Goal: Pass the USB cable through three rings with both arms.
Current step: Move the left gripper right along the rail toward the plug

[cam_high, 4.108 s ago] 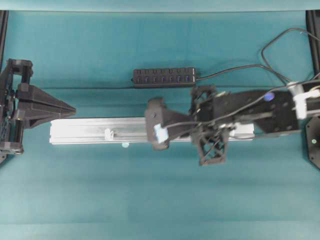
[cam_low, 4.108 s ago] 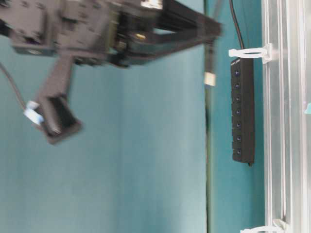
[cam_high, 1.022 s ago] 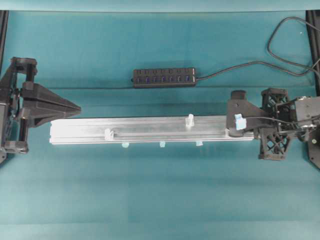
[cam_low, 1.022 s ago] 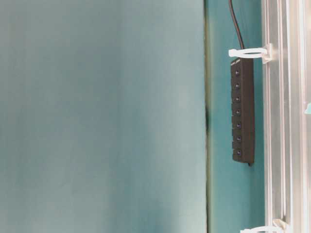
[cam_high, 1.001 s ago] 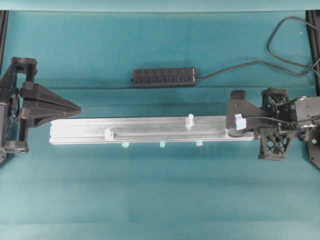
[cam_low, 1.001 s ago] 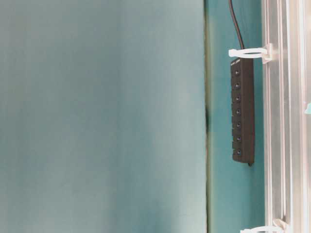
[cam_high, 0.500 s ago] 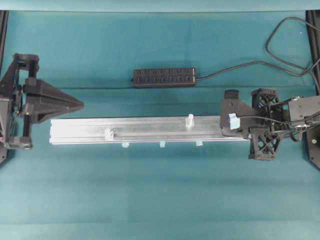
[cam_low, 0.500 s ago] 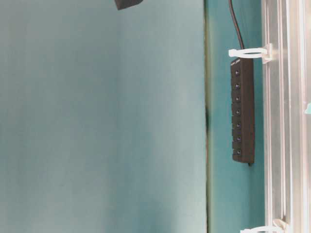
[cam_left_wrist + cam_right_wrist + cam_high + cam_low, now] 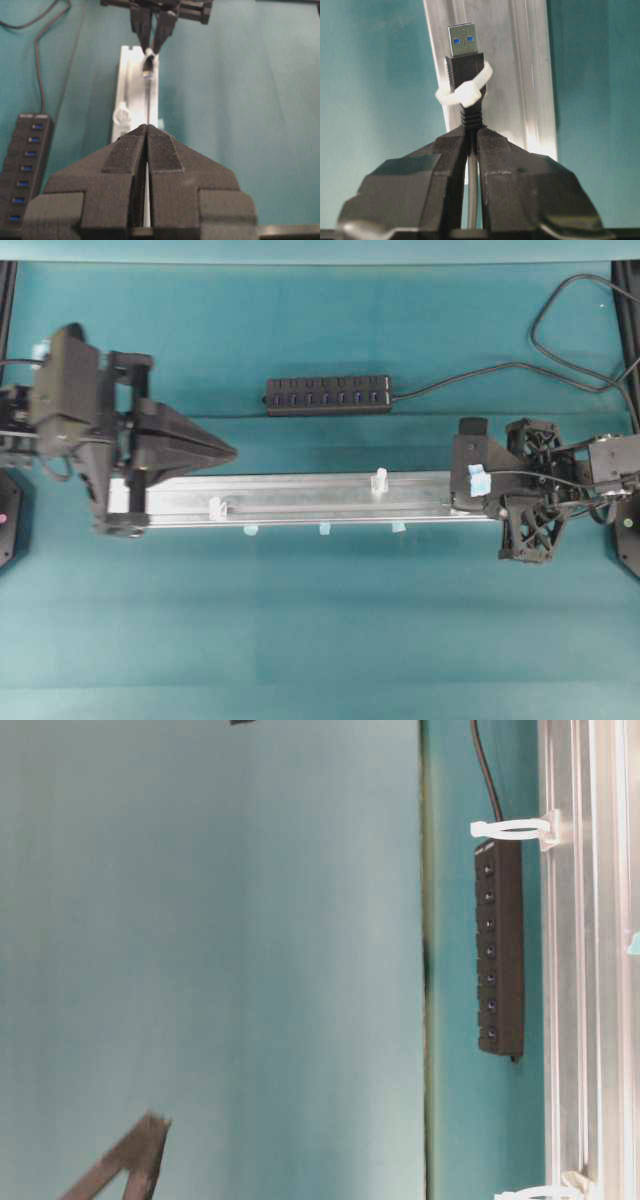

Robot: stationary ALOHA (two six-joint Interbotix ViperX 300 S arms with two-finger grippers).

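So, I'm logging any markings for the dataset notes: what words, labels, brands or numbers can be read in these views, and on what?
None: no readable text shows in any view.
Hub: only blue ports, no lettering to be made out.
USB plug: blue insert, no mark.
Rail, rings and tape tabs: blank.
Left gripper and right gripper: no label visible.
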